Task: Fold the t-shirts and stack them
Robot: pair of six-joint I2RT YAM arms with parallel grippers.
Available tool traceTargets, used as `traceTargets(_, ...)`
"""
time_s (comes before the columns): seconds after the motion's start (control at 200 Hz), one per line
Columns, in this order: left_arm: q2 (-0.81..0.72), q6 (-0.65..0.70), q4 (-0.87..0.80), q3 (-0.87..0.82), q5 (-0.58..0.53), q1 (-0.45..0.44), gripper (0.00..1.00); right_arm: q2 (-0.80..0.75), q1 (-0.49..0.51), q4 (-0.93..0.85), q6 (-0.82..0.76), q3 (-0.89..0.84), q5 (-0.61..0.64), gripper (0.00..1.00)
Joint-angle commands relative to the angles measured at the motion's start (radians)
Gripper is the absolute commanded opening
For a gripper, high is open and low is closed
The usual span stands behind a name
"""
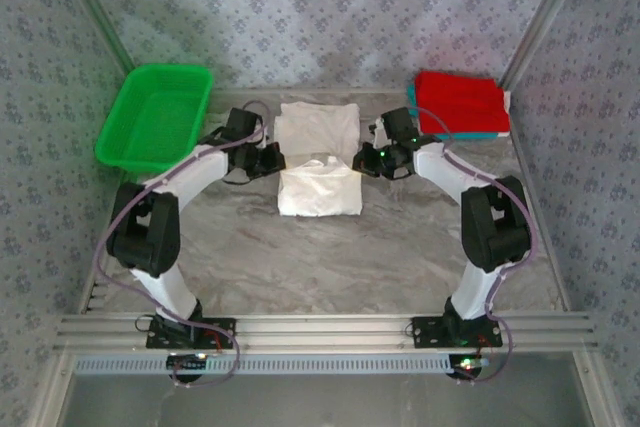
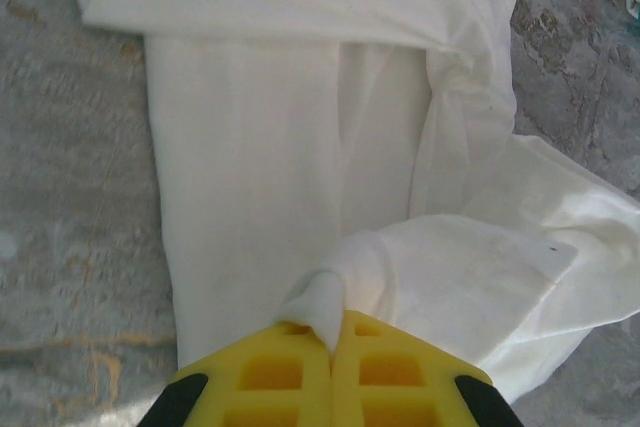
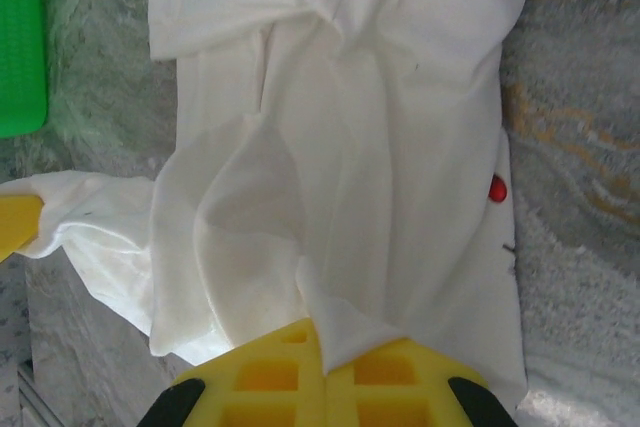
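White t-shirt [image 1: 318,162], left gripper [image 1: 275,159] pinching its left edge, right gripper [image 1: 362,162] pinching its right edge

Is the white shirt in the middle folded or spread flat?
Partly folded: the white shirt lies doubled over itself, left gripper and right gripper pinching its edges.

Grey marble-patterned tabletop [image 1: 300,257] with pale veining, blue-grey wallpapered back wall [image 1: 320,7] dotted with small floral motifs, matching side walls to left and right, slanting silver metal corner struts [image 1: 96,9], ribbed aluminium frame rail [image 1: 320,329] along the near edge, soft even light.
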Motion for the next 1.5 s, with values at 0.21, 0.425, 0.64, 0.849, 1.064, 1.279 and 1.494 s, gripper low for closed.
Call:
traceTargets(0.21,0.227,0.117,-0.171,0.382,-0.107,0.026,0.42,0.246,-0.048,-0.060,-0.044,0.342,-0.052,0.33)
traceTargets(0.425,0.158,0.125,-0.227,0.422,-0.312,-0.013,0.52,0.162,-0.058,-0.124,-0.070,0.360,0.015,0.50)
traceTargets(0.64,-0.080,0.059,0.022,0.004,-0.340,-0.134,0.46,-0.164,0.010,0.154,-0.056,-0.121,-0.067,0.37)
traceTargets(0.849,-0.077,0.030,0.206,-0.191,-0.267,-0.171,0.32,-0.131,0.082,0.224,-0.059,-0.240,-0.064,0.20)
traceTargets(1.064,0.094,0.088,0.262,-0.051,-0.310,-0.166,0.29,0.044,0.089,0.339,-0.051,-0.139,-0.036,0.15)
traceTargets(1.279,0.295,0.157,0.201,0.197,-0.325,-0.117,0.29,0.187,0.068,0.304,-0.098,0.050,0.051,0.15)
traceTargets(1.494,0.408,0.174,0.141,0.447,-0.322,-0.036,0.30,0.345,0.007,0.254,-0.158,0.272,0.103,0.16)
